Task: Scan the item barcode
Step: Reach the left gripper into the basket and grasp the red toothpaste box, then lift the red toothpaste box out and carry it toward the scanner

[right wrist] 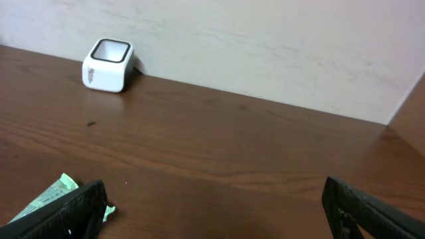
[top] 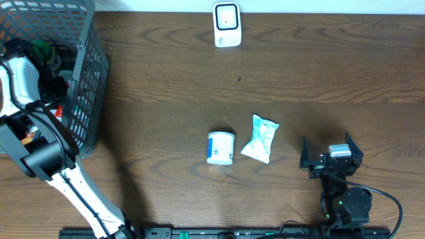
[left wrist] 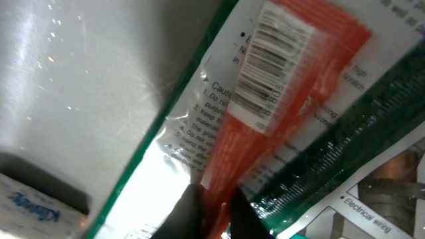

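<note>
It looks like a robot test bench set up as a shop checkout. A dark wooden tabletop (top: 166, 79) stands against a plain pale wall (right wrist: 265, 40). A white scanner (top: 227, 25) sits at its far edge. A plastic basket (top: 89, 86) of goods is at its far left corner, among them a barcoded red packet (left wrist: 229, 153). A left arm (top: 73, 186) and a right arm (top: 345, 199) rise from the near edge.

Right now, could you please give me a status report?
Left hand shut on red packet, in basket. Right hand open, empty. Basket wall in the way.
</note>
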Robot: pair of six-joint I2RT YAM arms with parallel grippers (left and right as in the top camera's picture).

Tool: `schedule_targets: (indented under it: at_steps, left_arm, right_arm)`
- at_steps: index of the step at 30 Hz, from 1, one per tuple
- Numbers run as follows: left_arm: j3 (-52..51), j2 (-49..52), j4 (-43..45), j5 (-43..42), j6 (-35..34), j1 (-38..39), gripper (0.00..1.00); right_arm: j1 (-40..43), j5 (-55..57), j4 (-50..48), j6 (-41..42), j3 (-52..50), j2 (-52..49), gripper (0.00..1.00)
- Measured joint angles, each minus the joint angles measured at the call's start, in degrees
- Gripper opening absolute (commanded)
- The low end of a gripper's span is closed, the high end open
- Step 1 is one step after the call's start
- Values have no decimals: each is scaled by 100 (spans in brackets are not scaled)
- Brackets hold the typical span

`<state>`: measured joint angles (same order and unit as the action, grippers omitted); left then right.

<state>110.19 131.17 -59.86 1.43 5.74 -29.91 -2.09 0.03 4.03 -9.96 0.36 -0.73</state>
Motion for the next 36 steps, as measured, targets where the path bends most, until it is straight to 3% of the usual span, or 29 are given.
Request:
schedule_targets:
  at_steps: [12,22,29,36]
  left_arm:
    - [109,-369,111,42,-175,0,7]
    - [339,-2706,516,46,-1150,0,7]
    - [378,-4232,-391,-566,-1858,186,7]
    - [402,-4771,-1808,-1298,-2037,1386,8]
  right_arm:
    - [0,0,2,-2,0,0,99]
    - [0,0,2,0,0,0,99]
    - [0,0,0,-2,0,0,99]
    - [0,0,0,-2,0,0,99]
